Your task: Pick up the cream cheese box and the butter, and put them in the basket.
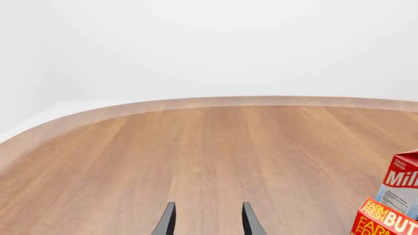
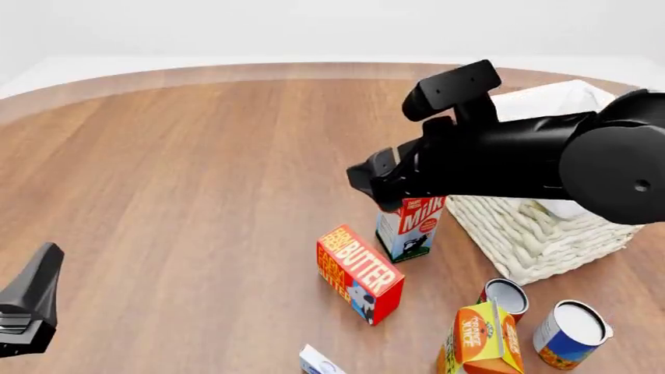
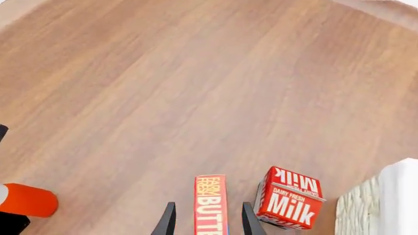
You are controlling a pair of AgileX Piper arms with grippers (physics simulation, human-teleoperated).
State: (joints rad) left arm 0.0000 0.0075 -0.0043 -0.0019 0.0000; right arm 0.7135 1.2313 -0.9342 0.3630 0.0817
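The butter [image 2: 359, 273] is a red-orange box lying on the wooden table left of the milk carton. It also shows in the right wrist view [image 3: 211, 205] and the left wrist view [image 1: 385, 220]. My right gripper [image 2: 366, 178] is open and empty, hovering well above the butter; its fingers [image 3: 168, 221] frame the box from above. A corner of the small white and blue cream cheese box [image 2: 317, 362] shows at the front edge. The wicker basket [image 2: 530, 234] stands at the right, partly under the right arm. My left gripper [image 1: 205, 220] is open and empty, low at the front left [image 2: 26, 312].
A red-and-white milk carton [image 2: 410, 230] stands upright between the butter and the basket. An orange juice carton [image 2: 483, 339] and two cans [image 2: 506, 296] [image 2: 569, 335] stand in front of the basket. An orange cylinder [image 3: 26, 199] sits at the right wrist view's edge.
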